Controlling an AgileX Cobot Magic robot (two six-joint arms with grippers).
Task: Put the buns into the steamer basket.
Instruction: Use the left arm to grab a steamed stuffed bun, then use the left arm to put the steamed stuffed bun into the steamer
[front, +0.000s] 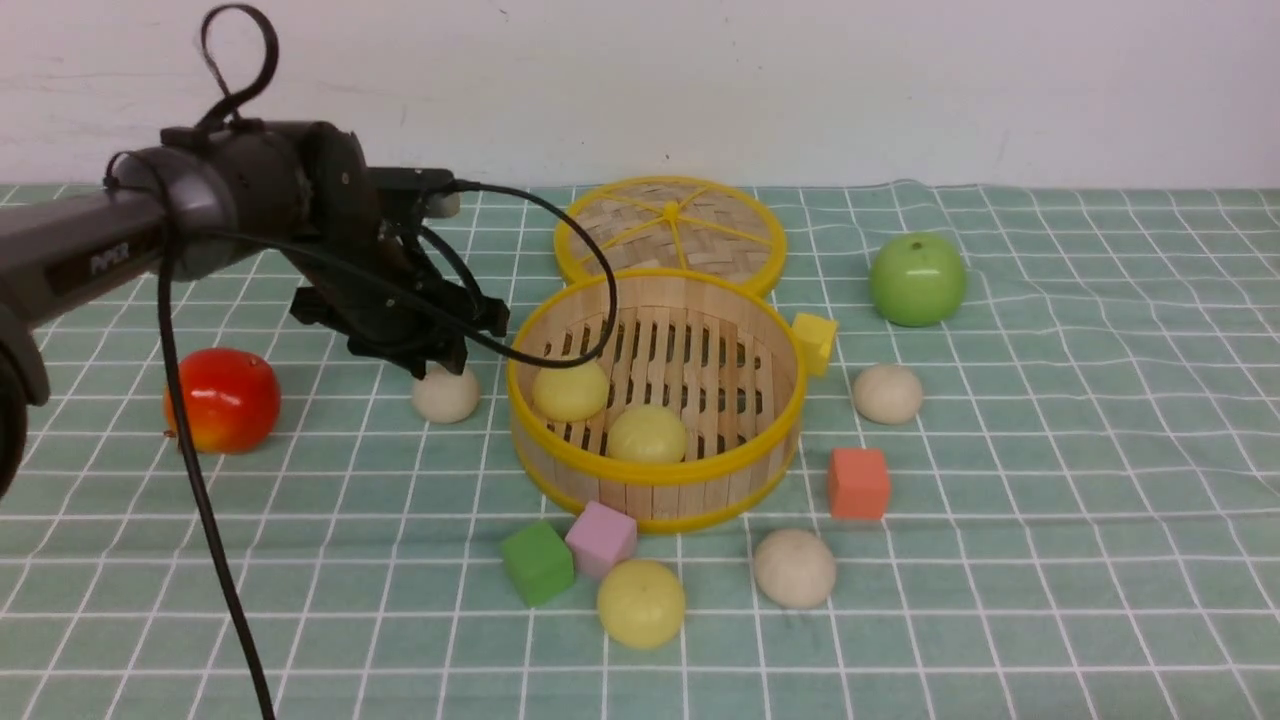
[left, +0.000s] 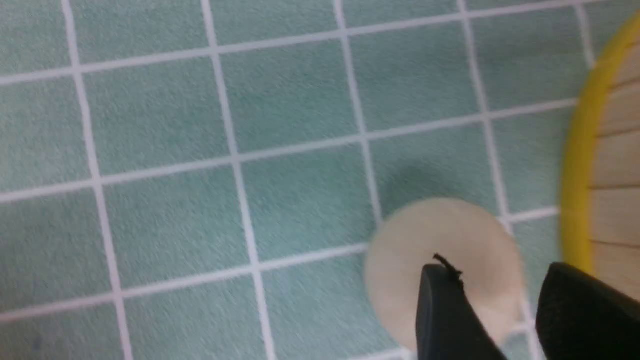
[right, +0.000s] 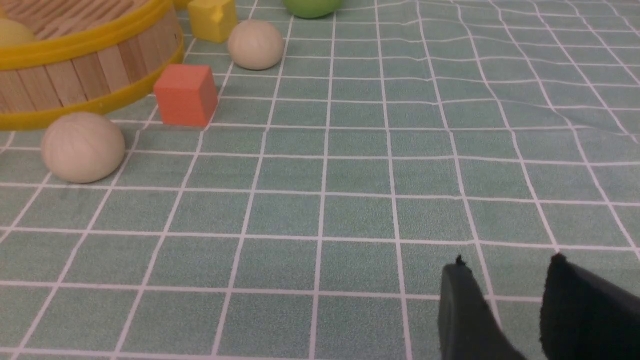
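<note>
Left tool (front: 438, 358) hung parted and empty just above an off-white bun (front: 445, 393) beside the steamer basket (front: 680, 497); two yellow buns (front: 570, 390) lay inside; right tool (right: 505, 262) parted, empty, over the tabletop (right: 350, 215).

We locate two buns (front: 571, 390) inside the steamer basket (front: 700, 495) (its lid (front: 670, 225) lies behind). One bun (front: 446, 395) sits left of it, another bun (front: 887, 393) right, two further buns (front: 795, 568) in front.

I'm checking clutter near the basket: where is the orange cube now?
In the front view the orange cube sits just right of the steamer basket, between one off-white bun farther back and another nearer the camera.
</note>
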